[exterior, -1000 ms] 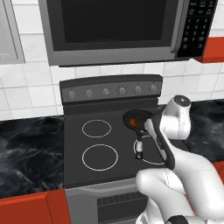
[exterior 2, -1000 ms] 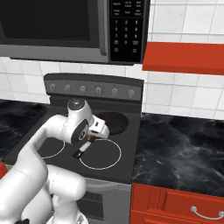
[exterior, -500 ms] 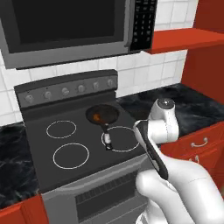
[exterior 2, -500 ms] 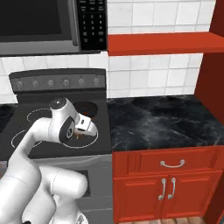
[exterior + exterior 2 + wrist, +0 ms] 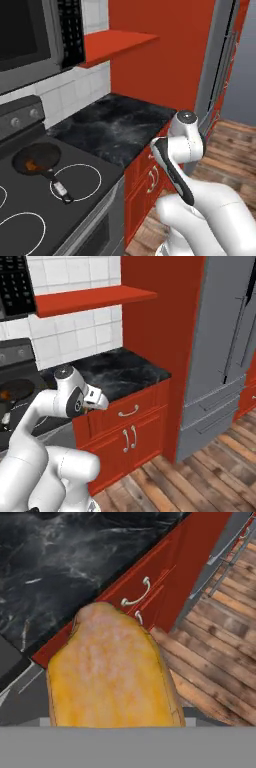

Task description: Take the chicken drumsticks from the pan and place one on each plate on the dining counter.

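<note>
Base swung right since the earlier frame: the stove now sits at lower left.
Pincer (image 5: 89, 408) clamped on 1 drumstick (image 5: 112, 672) at frame centre; another lies in the pan (image 5: 37, 159), left.

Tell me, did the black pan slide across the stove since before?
No. The pan sits just behind the same burner ring as before; the camera turned, not the pan.
</note>
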